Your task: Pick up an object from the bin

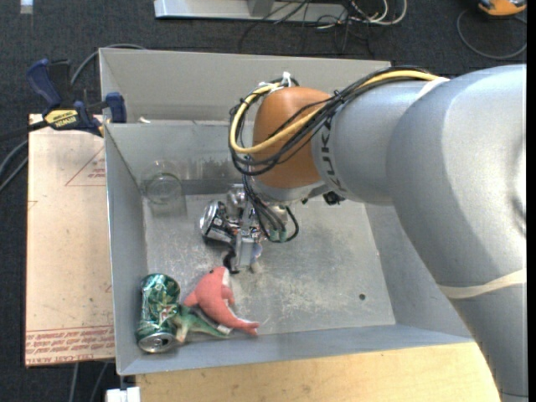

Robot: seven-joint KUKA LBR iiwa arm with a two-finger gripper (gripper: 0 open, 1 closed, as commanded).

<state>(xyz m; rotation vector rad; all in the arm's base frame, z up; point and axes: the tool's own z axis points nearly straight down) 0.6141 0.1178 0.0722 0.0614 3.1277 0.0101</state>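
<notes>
Fingers [234, 260] hang at the end of the silver arm [394, 149], pointing down at the middle of the floor of the grey metal bin [335, 266]. They look dark and narrow from above, and we cannot tell whether they are open or closed; we see nothing between them. Their tips stand just beside the upper end of a pink, rubbery, fish-shaped toy [219, 298], which is the nearest thing to them, though we cannot say if they touch it. The toy lies near the front wall, left of centre, with its thicker end toward the tips and its tail fanning out to the lower right. Under its left side a small green toy figure [198, 325] pokes out, touching it. Just left of that, in the front left corner, a crushed green drinks can of shiny metal [158, 311] lies tilted with its open end toward the front wall. Well apart from all these, near the back left corner, a clear plastic cup [164, 188] rests against the bin's slope. Above the tips we see the wrist's shiny metal parts, then an orange rounded cover [280, 136] with yellow and black cables [251, 132] looped round it, and the thick arm running off to the right.
</notes>
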